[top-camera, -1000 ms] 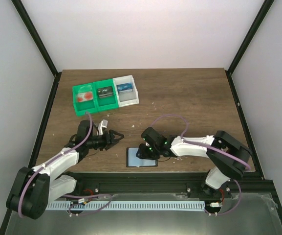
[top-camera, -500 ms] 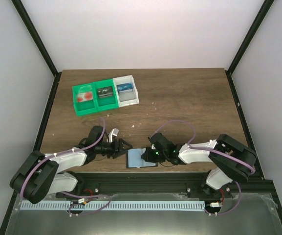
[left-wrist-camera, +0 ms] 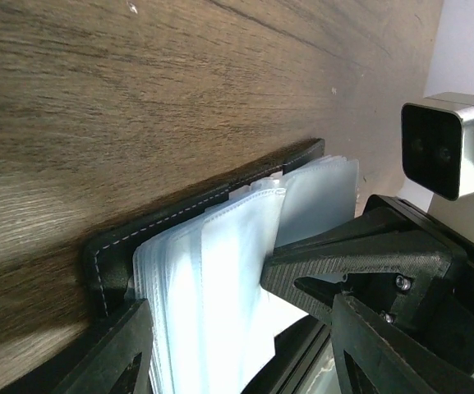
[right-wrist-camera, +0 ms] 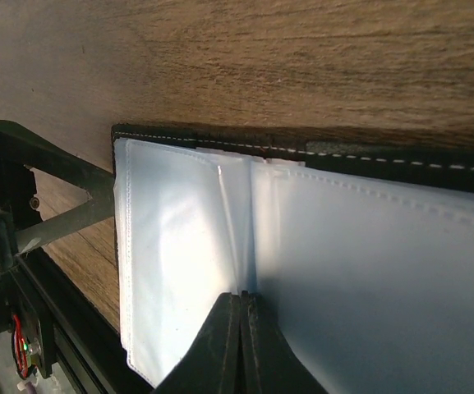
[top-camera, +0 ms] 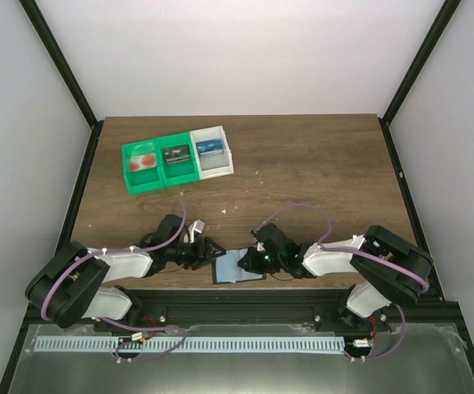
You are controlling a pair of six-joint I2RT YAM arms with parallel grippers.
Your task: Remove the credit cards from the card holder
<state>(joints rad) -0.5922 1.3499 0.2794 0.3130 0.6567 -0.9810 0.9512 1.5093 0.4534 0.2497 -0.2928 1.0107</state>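
The card holder (top-camera: 238, 267) lies open at the table's near edge, a black cover (left-wrist-camera: 105, 250) with pale blue-white sleeves (right-wrist-camera: 179, 246) fanned out. My right gripper (top-camera: 250, 261) is shut, its tips (right-wrist-camera: 241, 300) resting on the crease between two sleeves; whether a leaf is pinched does not show. My left gripper (top-camera: 213, 249) is open at the holder's left end, its fingers (left-wrist-camera: 117, 353) straddling the sleeve stack (left-wrist-camera: 212, 279). The right gripper's shut fingers (left-wrist-camera: 347, 254) reach in from the right of the left wrist view. A red and pale credit card (top-camera: 144, 162) lies in the tray's left compartment.
A green-and-white three-compartment tray (top-camera: 217, 169) stands at the back left, with a black item (top-camera: 177, 153) in the middle and a blue item (top-camera: 209, 148) on the right. The black front rail (top-camera: 237, 294) runs just in front of the holder's near edge.
My left gripper has travelled right and nearer, up to the holder's left end. My right gripper has shut and dropped onto the sleeves.
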